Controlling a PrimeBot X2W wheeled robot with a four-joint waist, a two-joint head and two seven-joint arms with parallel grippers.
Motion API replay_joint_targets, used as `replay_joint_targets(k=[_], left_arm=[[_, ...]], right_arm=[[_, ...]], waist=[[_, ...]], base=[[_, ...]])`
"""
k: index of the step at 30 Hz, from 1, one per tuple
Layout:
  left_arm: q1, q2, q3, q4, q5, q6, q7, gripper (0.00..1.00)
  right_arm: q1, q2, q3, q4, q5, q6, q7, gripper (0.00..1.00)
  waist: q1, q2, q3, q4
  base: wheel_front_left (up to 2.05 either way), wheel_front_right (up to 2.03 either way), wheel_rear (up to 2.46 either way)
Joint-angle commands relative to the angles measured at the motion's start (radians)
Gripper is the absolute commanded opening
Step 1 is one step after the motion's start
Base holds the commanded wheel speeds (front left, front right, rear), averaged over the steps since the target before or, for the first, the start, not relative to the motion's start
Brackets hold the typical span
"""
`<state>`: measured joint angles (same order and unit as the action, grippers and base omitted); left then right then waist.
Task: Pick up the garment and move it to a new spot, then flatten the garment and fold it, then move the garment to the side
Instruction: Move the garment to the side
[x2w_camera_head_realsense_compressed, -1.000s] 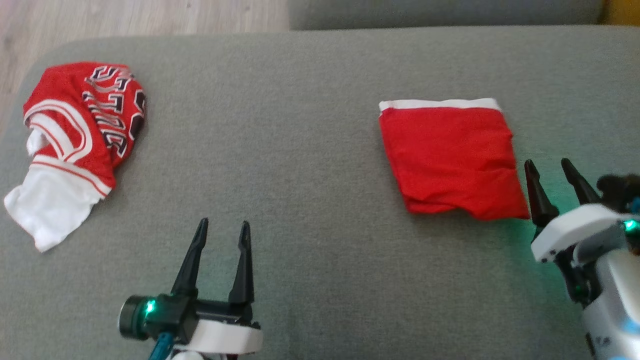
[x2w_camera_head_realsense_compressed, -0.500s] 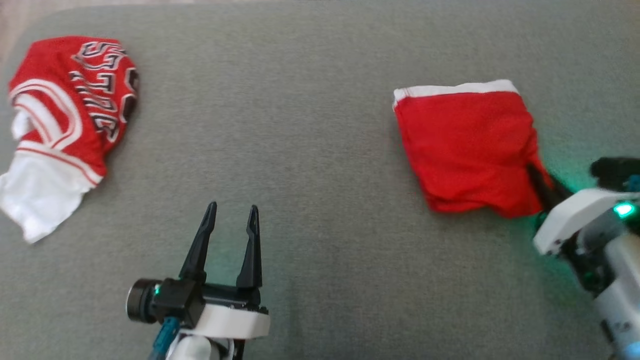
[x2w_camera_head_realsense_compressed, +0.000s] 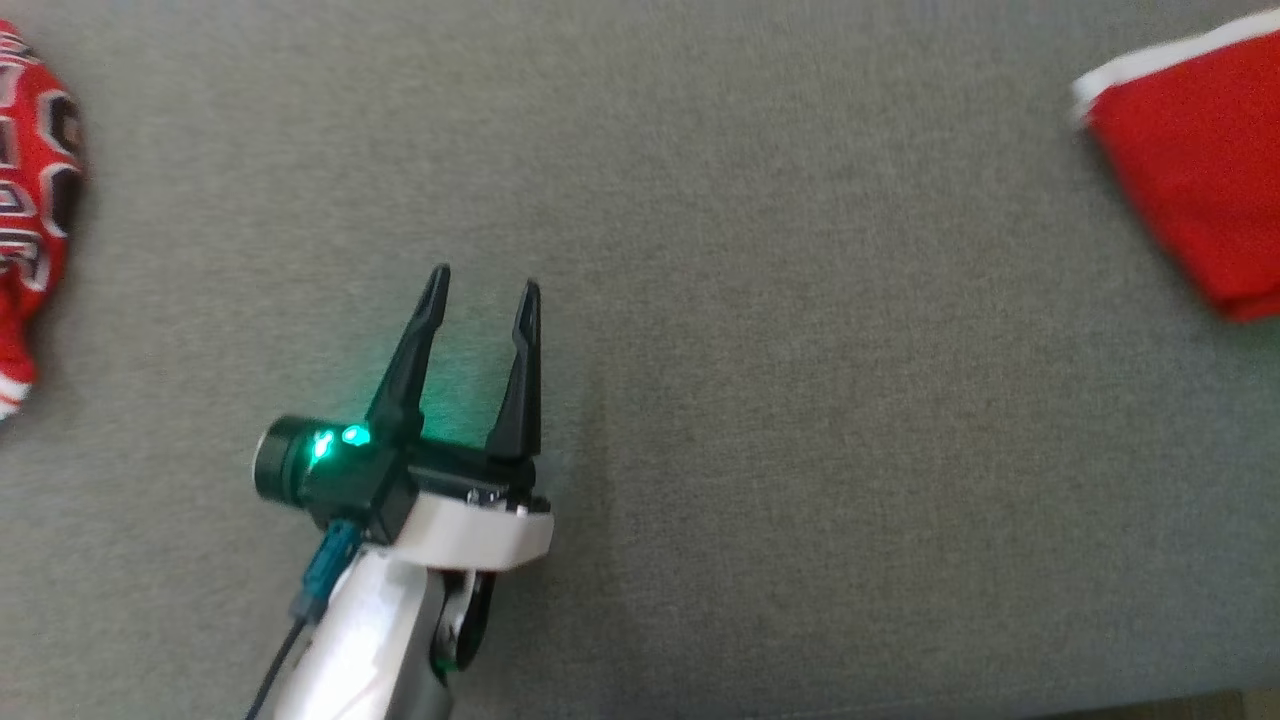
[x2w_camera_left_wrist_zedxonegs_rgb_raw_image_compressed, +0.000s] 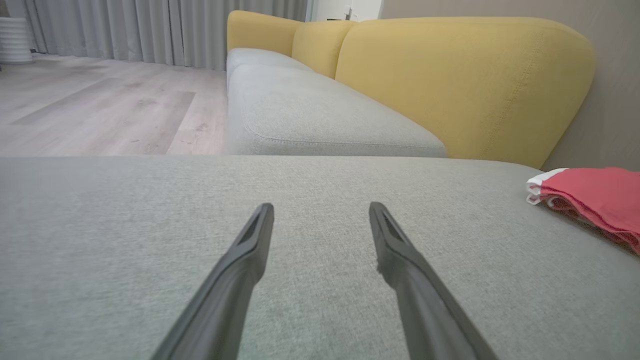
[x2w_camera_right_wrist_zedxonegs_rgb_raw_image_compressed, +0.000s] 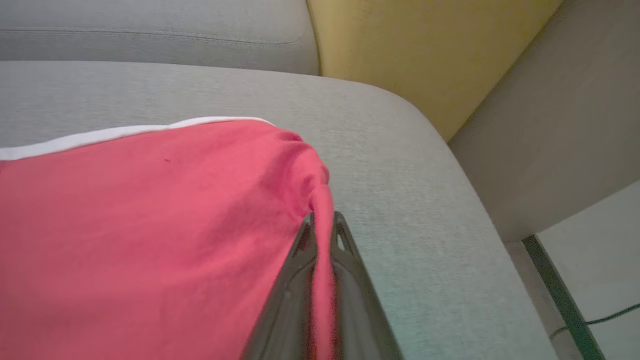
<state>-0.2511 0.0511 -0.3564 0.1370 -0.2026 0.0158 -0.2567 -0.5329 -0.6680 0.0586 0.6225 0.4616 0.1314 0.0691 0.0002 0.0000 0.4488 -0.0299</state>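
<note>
Right wrist view, right tool (x2w_camera_right_wrist_zedxonegs_rgb_raw_image_compressed: 322, 222) pinching garment (x2w_camera_right_wrist_zedxonegs_rgb_raw_image_compressed: 150, 225)

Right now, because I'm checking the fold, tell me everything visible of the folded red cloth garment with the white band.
The folded red cloth garment looks like soft, matte knit, plain red with a narrow white band along its far edge. It lies in stacked layers on the grey fabric cushion, near the cushion's rounded end. The right gripper is shut on one corner, where the cloth puckers and runs between the two dark fingers.
</note>
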Motion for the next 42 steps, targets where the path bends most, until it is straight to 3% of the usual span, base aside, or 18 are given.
replay_joint_targets(k=[1,7,9,13,16,20,23,31,37,42], left_arm=[[-0.026,-0.001,0.021,-0.022,0.007,-0.008,-0.005,1.0],[-0.064,-0.001,0.011,-0.012,0.011,-0.013,-0.005,1.0],[-0.067,-0.001,0.017,-0.008,0.011,-0.015,-0.005,1.0],[-0.058,-0.001,0.024,0.004,0.007,-0.017,-0.005,1.0],[-0.045,-0.001,0.024,0.007,0.002,-0.014,-0.005,1.0],[-0.013,-0.001,0.029,0.007,-0.008,-0.005,-0.005,1.0],[0.011,-0.001,0.031,0.007,-0.014,-0.001,-0.005,1.0],[0.138,-0.001,0.058,-0.005,-0.026,0.04,-0.005,1.0],[0.193,-0.001,0.109,0.005,-0.017,0.042,-0.005,1.0],[0.239,-0.001,0.147,-0.011,-0.007,0.026,-0.005,1.0]], right_arm=[[-0.003,-0.054,-0.025,-0.005,-0.017,-0.001,-0.011,0.0],[-0.017,-0.095,-0.172,0.058,-0.093,-0.001,-0.037,0.0],[-0.024,-0.093,-0.233,0.08,-0.156,-0.001,-0.068,1.0],[-0.03,-0.022,-0.334,0.072,-0.322,-0.001,-0.119,1.0],[-0.024,0.068,-0.377,0.04,-0.428,-0.001,-0.156,1.0],[0.002,0.208,-0.336,0.004,-0.492,-0.001,-0.211,1.0],[0.027,0.277,-0.287,-0.006,-0.486,-0.001,-0.243,1.0],[0.169,0.446,-0.029,-0.03,-0.35,-0.001,-0.325,1.0],[0.29,0.544,-0.005,-0.207,-0.307,-0.001,-0.33,1.0],[0.43,0.584,0.0,-0.372,-0.351,-0.001,-0.331,1.0]], waist=[[-0.0002,0.0,0.048,-0.028],[-0.0002,0.0,0.079,-0.017],[-0.0002,0.0,0.078,-0.011],[-0.0002,0.0,0.05,-0.001],[-0.0002,0.0,0.012,0.012],[-0.0002,0.0,-0.054,0.029],[-0.0002,0.0,-0.092,0.041],[-0.0002,0.0,-0.221,0.093],[-0.0002,0.0,-0.302,0.114],[-0.0002,0.0,-0.37,0.12]], base=[[0.0,0.0,0.0],[0.0,0.0,0.0],[0.0,0.0,0.0],[0.0,0.0,0.0],[0.0,0.0,0.0],[0.0,0.0,0.0],[0.0,0.0,0.0],[0.0,0.0,0.0],[0.0,0.0,0.0],[0.0,0.0,0.0]])
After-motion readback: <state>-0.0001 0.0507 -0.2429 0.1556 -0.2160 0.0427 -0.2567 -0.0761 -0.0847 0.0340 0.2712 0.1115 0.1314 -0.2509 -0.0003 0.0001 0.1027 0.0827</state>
